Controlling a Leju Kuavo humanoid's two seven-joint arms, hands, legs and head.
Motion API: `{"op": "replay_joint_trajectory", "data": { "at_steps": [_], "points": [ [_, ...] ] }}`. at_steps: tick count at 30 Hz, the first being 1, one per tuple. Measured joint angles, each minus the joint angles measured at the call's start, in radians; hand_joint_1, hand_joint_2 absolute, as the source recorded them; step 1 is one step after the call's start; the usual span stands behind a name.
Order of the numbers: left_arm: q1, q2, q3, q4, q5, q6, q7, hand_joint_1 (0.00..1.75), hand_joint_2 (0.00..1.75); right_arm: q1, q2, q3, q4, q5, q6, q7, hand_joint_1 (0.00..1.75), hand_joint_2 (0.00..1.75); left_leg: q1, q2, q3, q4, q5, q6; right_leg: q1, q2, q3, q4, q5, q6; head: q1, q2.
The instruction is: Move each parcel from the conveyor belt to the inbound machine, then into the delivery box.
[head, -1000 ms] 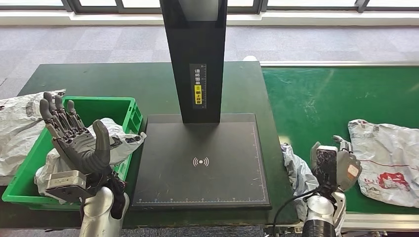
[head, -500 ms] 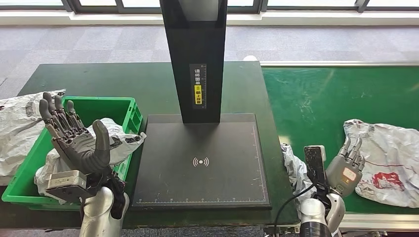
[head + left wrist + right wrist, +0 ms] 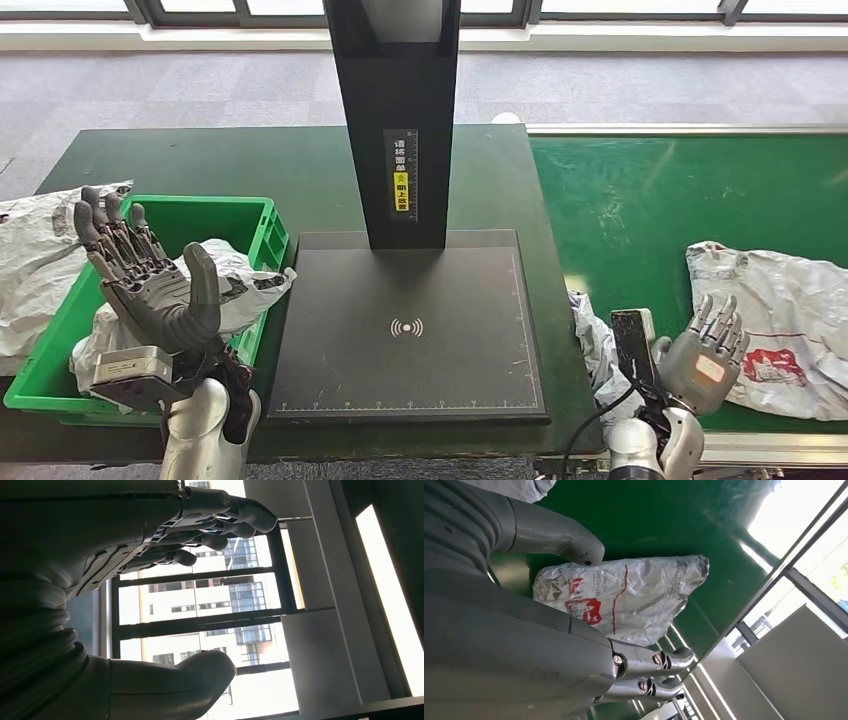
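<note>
- Parcel (image 3: 775,325): a crumpled grey plastic bag with red print, lying on the green conveyor belt (image 3: 650,200) at the right side of the head view, just beside the right hand and not held.
- Right hand (image 3: 705,352): raised low over the near edge of the belt, fingers spread and upright, nothing in it (the right wrist view shows the bag (image 3: 619,597) beyond the thumb and fingers, apart from them).
- Left hand (image 3: 150,285): held up above the green crate (image 3: 265,225), palm open, fingers apart and pointing upward, holding nothing.
- Crate: sits on the dark table left of the black scanner plate (image 3: 410,325); a grey bag (image 3: 235,280) lies inside it.
- Another grey bag (image 3: 35,260) lies outside the crate at the far left.
- A further grey bag (image 3: 600,350) lies on the left edge of the belt.
- Black post (image 3: 398,120): rises from the back of the plate, carrying a label.
</note>
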Motion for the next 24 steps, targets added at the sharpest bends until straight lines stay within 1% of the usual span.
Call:
{"op": "replay_joint_trajectory", "data": {
  "at_steps": [3,5,7,9,16,24],
  "points": [
    [0.000,0.000,0.000,-0.002,-0.002,0.001,0.003,0.00,1.75,-0.010,-0.020,-0.014,0.041,0.017,0.078,0.078,0.00,1.75,0.000,0.000,0.000,0.000,0.000,0.000,0.000,0.000,0.000,0.000,0.000,0.000,0.000,0.000],
    [0.000,0.000,0.000,-0.002,-0.004,0.001,0.006,0.00,1.75,-0.023,-0.039,-0.026,0.093,0.007,0.142,0.097,0.00,1.75,0.000,0.000,0.000,0.000,0.000,0.000,0.000,0.000,0.000,0.000,0.000,0.000,0.000,0.000],
    [0.000,0.000,0.000,-0.002,-0.007,0.001,0.008,0.00,1.75,-0.037,-0.057,-0.040,0.150,-0.019,0.187,0.081,0.00,1.75,0.000,0.000,0.000,0.000,0.000,0.000,0.000,0.000,0.000,0.000,0.000,0.000,0.000,0.000],
    [0.000,0.000,0.000,-0.002,-0.010,0.001,0.009,0.00,1.75,-0.049,-0.071,-0.049,0.196,-0.037,0.211,0.064,0.00,1.75,0.000,0.001,0.000,0.000,0.000,0.000,0.000,0.000,0.000,0.000,0.000,0.000,0.000,0.000],
    [0.000,0.000,0.000,-0.002,-0.013,0.001,0.009,0.00,1.75,-0.074,-0.094,-0.062,0.272,-0.063,0.234,0.041,0.00,1.75,0.000,0.001,0.000,0.000,0.000,0.000,0.000,0.001,0.000,0.000,0.000,0.000,0.000,0.000],
    [0.000,0.000,0.000,-0.001,-0.016,0.001,0.008,0.00,1.75,-0.088,-0.109,-0.071,0.320,-0.206,0.353,-0.092,0.00,1.75,0.000,0.004,0.000,0.000,0.000,0.000,0.000,0.003,-0.001,0.000,0.001,-0.001,0.000,0.000]
  ]
}}
